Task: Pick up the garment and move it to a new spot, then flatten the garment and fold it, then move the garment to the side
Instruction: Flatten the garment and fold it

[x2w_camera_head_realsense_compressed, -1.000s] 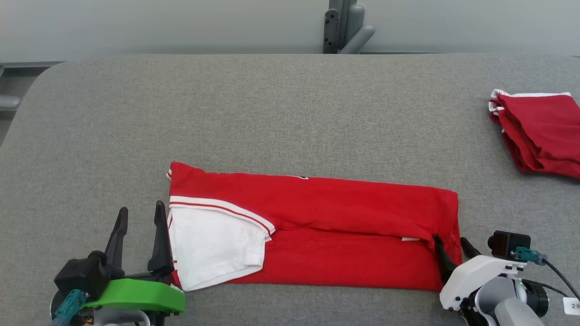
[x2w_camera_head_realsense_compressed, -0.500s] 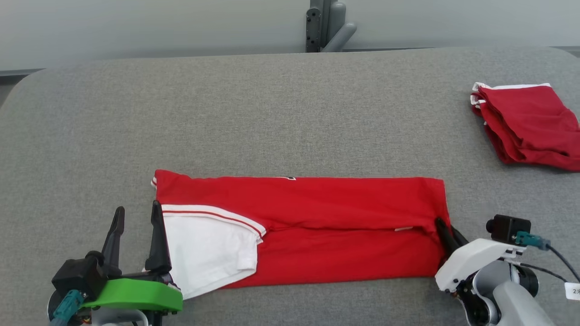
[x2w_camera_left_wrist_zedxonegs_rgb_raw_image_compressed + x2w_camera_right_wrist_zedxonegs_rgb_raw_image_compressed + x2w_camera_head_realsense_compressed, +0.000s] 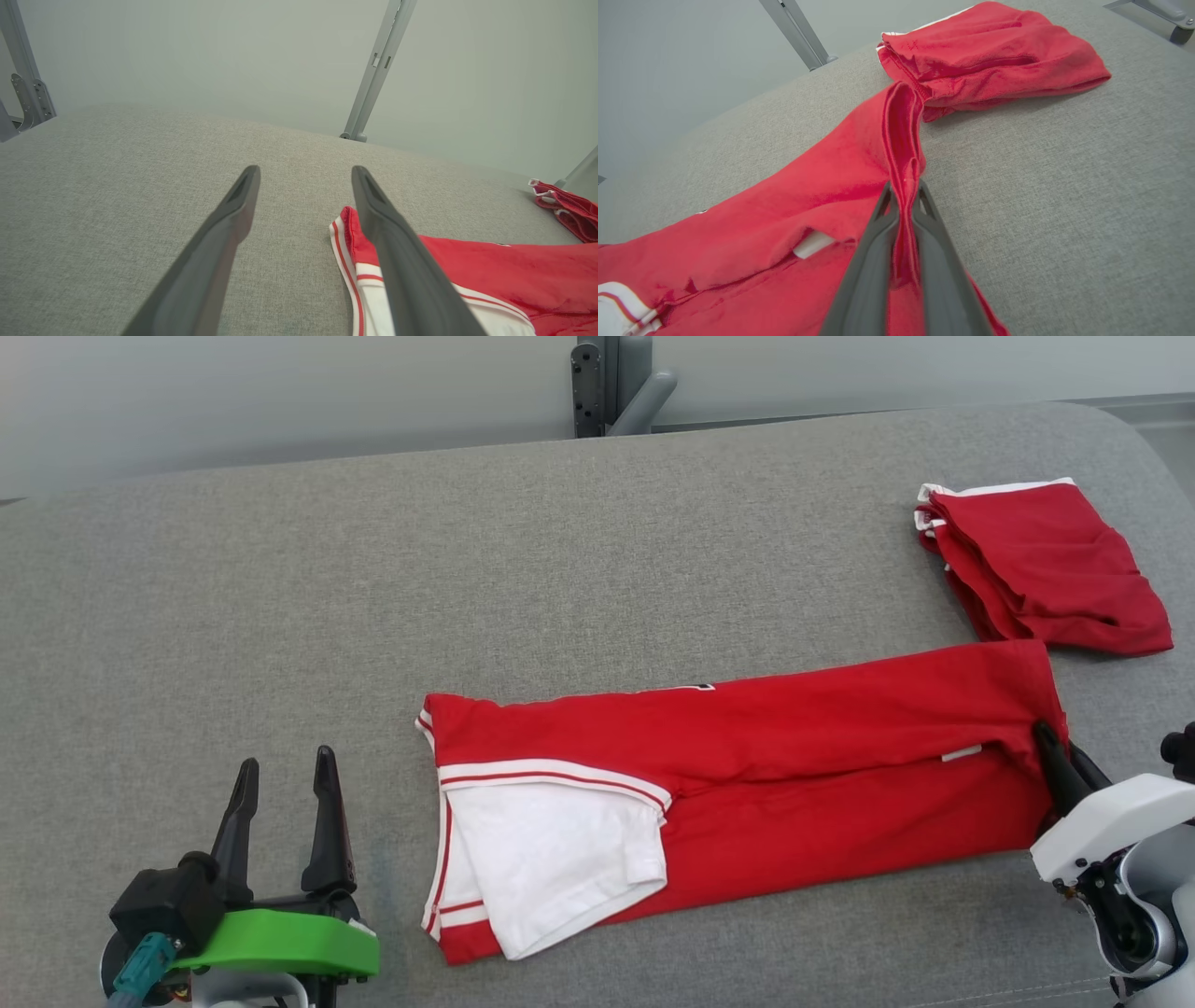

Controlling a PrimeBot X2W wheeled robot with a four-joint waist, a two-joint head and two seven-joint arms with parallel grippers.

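Grey cloth table (image 3: pixel 280 616): broad and padded, with a plain wall and a metal post (image 3: pixel 607 383) behind it.
Garment (image 3: pixel 794 737): red, folded lengthwise into a long band across the near half of the table, with its white sleeve (image 3: pixel 560 849) on top at the left end. Its far right corner lies just beside the folded pile (image 3: pixel 1046 560), perhaps touching it.
Right pincer (image 3: pixel 1055 744): fingers pressed together on the garment's right hem, a ridge of red cloth bunched between them. I judge that holding it by the end lets the whole band slide flat behind the pull and keep its fold.
Left pincer (image 3: pixel 287 758): fingers spread wide with nothing in them, low over bare table and well apart from the sleeve end. I judge it waits clear so as not to snag the cloth.
Since a second ago: the garment's left edge, then touching my left pincer's inner finger, has drawn away to the right, and its right end has come up to the pile. Post and pile sit further left in the head view, so the camera turned too. My right pincer's fingers, then gapped at the hem, have closed.
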